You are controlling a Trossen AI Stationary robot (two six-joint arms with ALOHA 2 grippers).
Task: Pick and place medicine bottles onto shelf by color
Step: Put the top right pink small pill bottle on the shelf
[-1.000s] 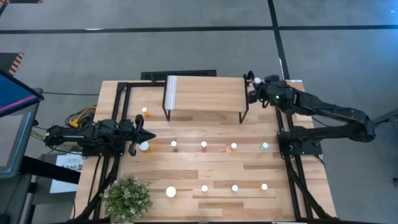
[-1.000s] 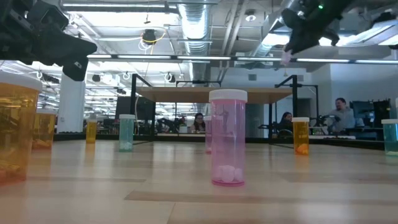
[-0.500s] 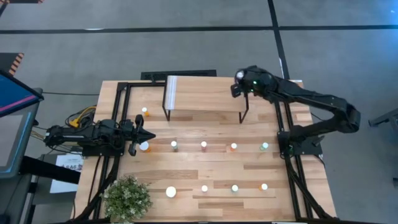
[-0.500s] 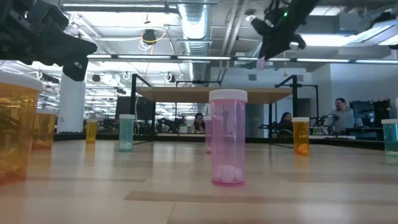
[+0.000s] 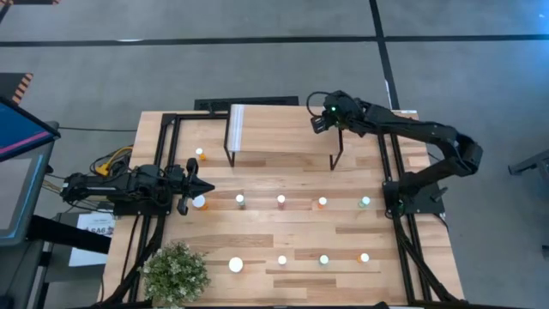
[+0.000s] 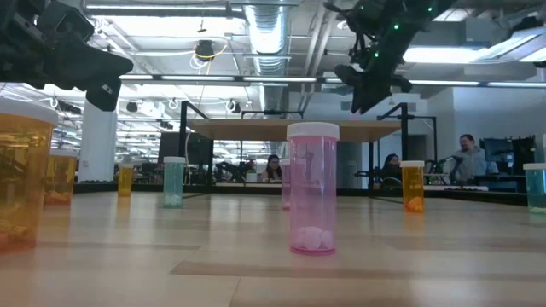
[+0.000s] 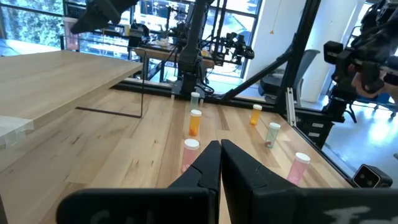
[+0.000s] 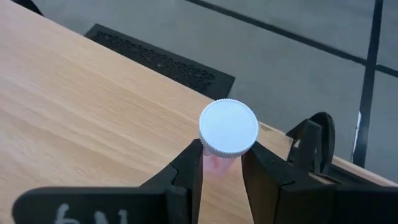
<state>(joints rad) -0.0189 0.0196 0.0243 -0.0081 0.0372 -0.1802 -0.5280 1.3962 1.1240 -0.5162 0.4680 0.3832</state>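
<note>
My right gripper (image 5: 318, 122) hangs above the far right part of the shelf (image 5: 274, 130), shut on a small pink medicine bottle with a white cap (image 8: 228, 127). In the low view this gripper (image 6: 365, 85) shows just above the shelf top (image 6: 256, 130). My left gripper (image 5: 202, 187) rests shut at the table's left, pointing level, beside a large orange bottle (image 5: 199, 202). More medicine bottles stand upright on the table in two rows, among them a pink one (image 5: 281, 200), an orange one (image 5: 322, 202) and a green one (image 5: 365, 202). My right gripper pinches the pink bottle's body just below the cap (image 8: 215, 163) between its two fingers (image 8: 191, 167). The fingers slant down from the table's right. The bottle is down almost at the shelf top, its white cap turned toward the wrist.
A potted plant (image 5: 176, 273) stands at the near left corner. Black frame rails (image 5: 163, 146) run along both sides of the table. A pink bottle (image 6: 312, 188) stands close before the low camera. People sit in the room beyond the table.
My right gripper has carried the pink bottle from the table's far right corner toward the left, over the shelf's right end, sinking a little and tipping further down. It has stayed shut on the bottle.
</note>
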